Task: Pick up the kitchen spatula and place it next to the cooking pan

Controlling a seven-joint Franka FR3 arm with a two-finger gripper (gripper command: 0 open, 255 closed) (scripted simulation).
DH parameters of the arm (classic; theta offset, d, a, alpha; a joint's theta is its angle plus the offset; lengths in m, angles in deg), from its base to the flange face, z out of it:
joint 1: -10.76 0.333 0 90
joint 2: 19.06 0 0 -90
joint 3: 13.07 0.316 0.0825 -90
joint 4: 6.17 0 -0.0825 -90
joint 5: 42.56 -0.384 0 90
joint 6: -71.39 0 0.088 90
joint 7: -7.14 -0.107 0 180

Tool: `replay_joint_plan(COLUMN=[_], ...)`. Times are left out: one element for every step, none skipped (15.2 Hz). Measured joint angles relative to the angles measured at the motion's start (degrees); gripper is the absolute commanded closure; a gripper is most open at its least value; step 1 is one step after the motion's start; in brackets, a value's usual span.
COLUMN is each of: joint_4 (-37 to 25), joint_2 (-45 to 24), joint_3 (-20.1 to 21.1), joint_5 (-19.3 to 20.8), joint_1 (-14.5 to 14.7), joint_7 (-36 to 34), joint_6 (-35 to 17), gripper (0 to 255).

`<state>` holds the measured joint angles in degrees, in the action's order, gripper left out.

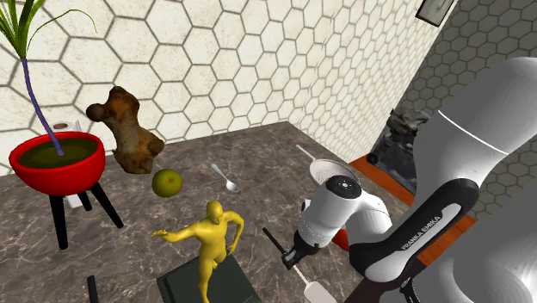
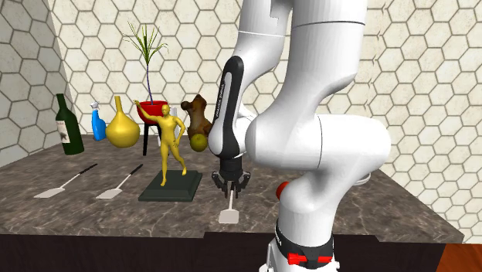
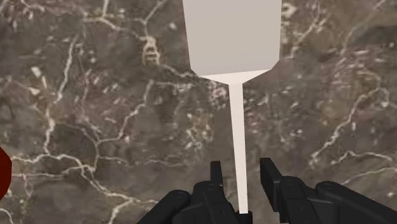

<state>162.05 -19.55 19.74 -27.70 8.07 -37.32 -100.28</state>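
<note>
The spatula has a pale flat blade (image 3: 232, 35), a thin pale shaft and a black handle (image 1: 274, 240). It lies flat on the dark marble counter (image 1: 249, 155). My gripper (image 3: 243, 175) hangs just above the spatula, open, with one finger on each side of the shaft and neither touching it. In the second exterior view the gripper (image 2: 230, 188) points straight down over the shaft. In the shoulder view the gripper (image 1: 293, 256) is near the counter's front, and the pale round pan (image 1: 325, 167) sits just behind my wrist, partly hidden by it.
A yellow figurine (image 1: 211, 241) on a dark base stands close beside the gripper. An olive ball (image 1: 167, 182), a spoon (image 1: 225, 178), a brown figure (image 1: 125, 129) and a red planter (image 1: 58, 162) lie farther back. Two more spatulas (image 2: 112, 192) and bottles (image 2: 68, 127) sit at the counter's far end.
</note>
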Motion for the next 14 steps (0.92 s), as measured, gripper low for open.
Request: replay_joint_plan(joint_4=[0.0, 0.0, -0.01, -0.01, -0.01, -0.01, -0.01, -0.01, 0.24, 0.46, 0.55, 0.73, 0.89, 0.74], joint_2=[0.0, 0.0, 0.0, 0.0, 0.0, 0.0, 0.0, 0.0, 0.89, 2.04, 3.41, 5.07, 6.52, 7.59], joint_3=[0.0, 0.0, 0.0, 0.0, -0.01, -0.01, -0.01, -0.01, 0.66, 1.19, 1.34, 1.01, 0.44, -0.02], joint_5=[0.01, 0.02, 0.02, 0.02, 0.02, 0.02, 0.03, 0.02, -2.53, -6.84, -11.28, -15.76, -19.01, -20.81], joint_1=[0.0, 0.0, 0.0, 0.0, 0.0, 0.0, -0.01, 0.0, 0.23, 0.8, 1.86, 3.52, 5.04, 6.0], joint_7=[-0.01, -0.01, -0.01, -0.01, -0.01, -0.02, -0.02, -0.02, 2.07, 5.13, 8.23, 11.28, 13.39, 14.55], joint_6=[0.0, 0.0, 0.0, 0.0, 0.0, 0.0, -0.01, -0.01, 0.42, 1.11, 2.13, 3.39, 4.54, 5.67], gripper=[255, 255, 255, 255, 255, 255, 255, 255, 255, 255, 255, 255, 255, 255])
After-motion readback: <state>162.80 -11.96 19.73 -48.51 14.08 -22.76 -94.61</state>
